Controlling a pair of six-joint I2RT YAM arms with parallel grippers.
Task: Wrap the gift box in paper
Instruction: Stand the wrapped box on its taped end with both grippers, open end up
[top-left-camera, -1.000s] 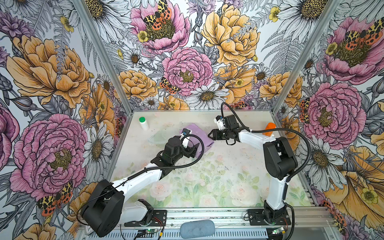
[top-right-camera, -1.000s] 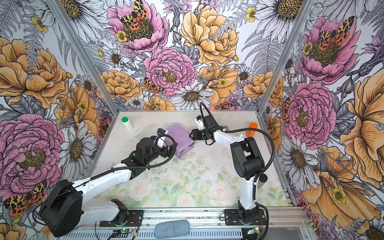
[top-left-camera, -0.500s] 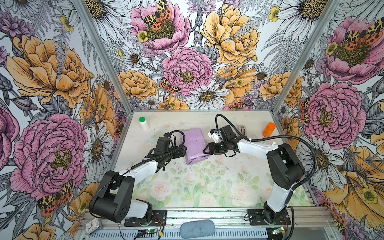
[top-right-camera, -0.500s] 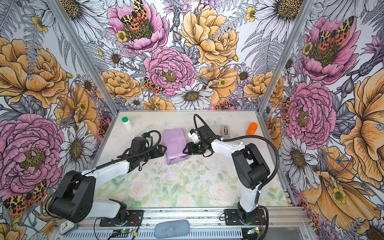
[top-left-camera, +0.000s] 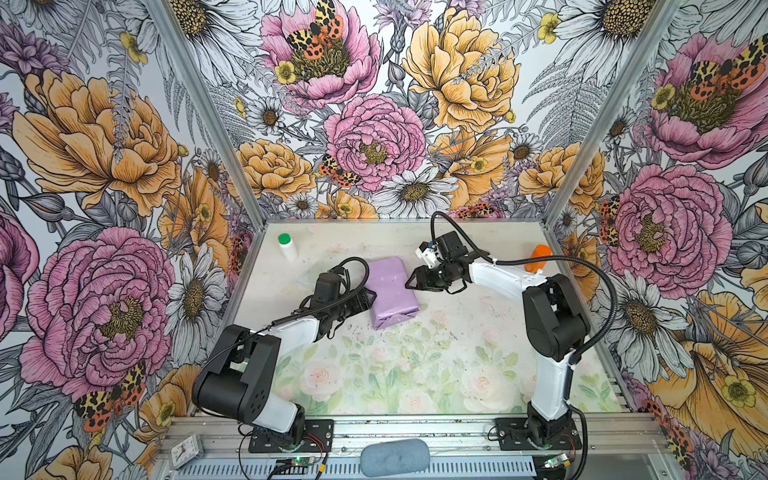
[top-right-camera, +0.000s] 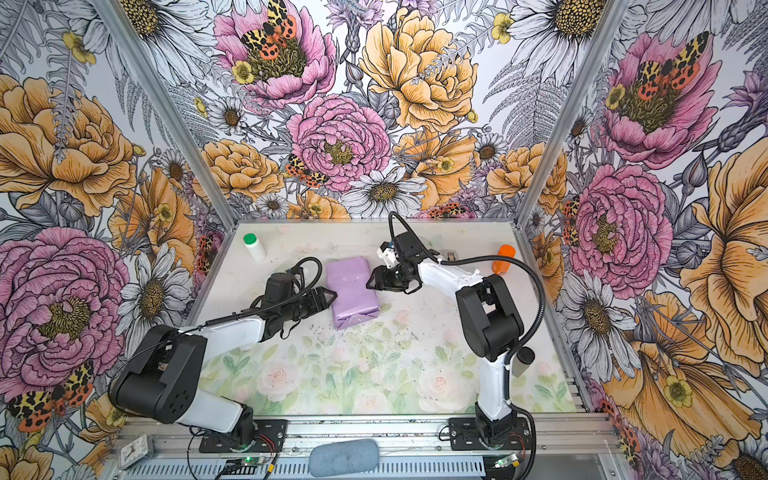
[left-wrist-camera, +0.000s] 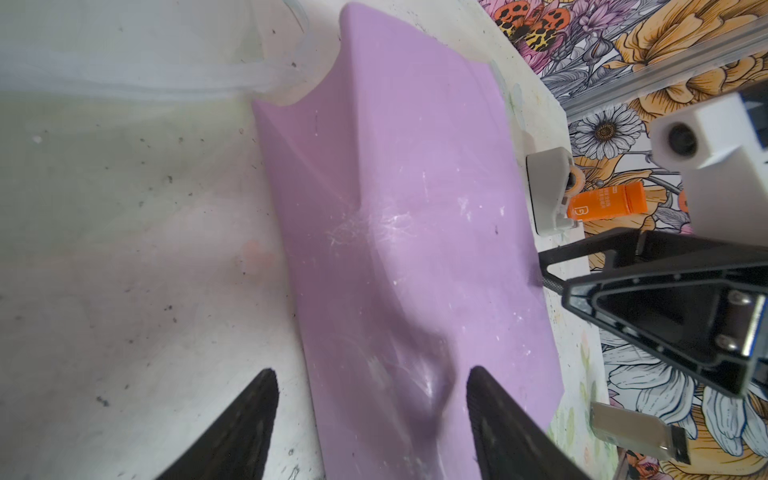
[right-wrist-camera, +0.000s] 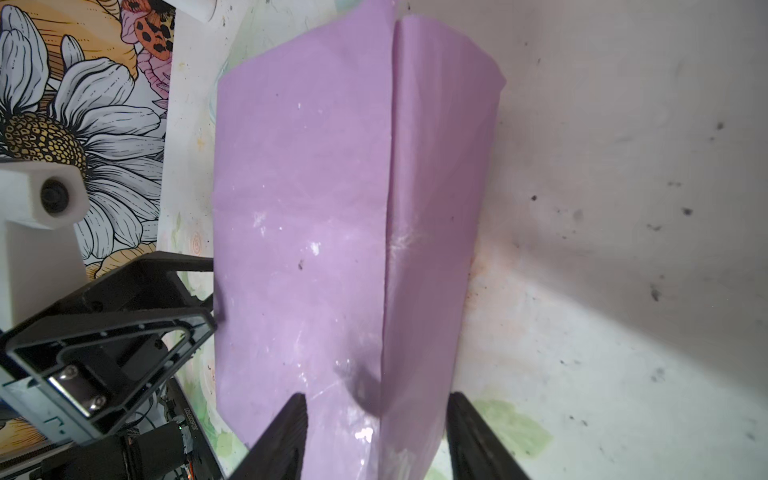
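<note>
on the table (top-left-camera: 457, 332), back of centre, paper (top-left-camera: 392, 291) folded round the hidden gift box; left gripper (top-right-camera: 332, 297) newly drawn against one long side, fingers (left-wrist-camera: 249, 424) spread but narrowing, right gripper (top-left-camera: 408, 284) opposite, fingers (right-wrist-camera: 282, 436) spread; wrap judged nearly finished.

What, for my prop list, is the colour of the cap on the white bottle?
Green; the cap shows best in a top view.

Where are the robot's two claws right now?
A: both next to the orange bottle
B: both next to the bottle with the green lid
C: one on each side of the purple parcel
C: in both top views the left gripper is at one side of the folded-up paper and the right gripper is at the opposite side.
</note>
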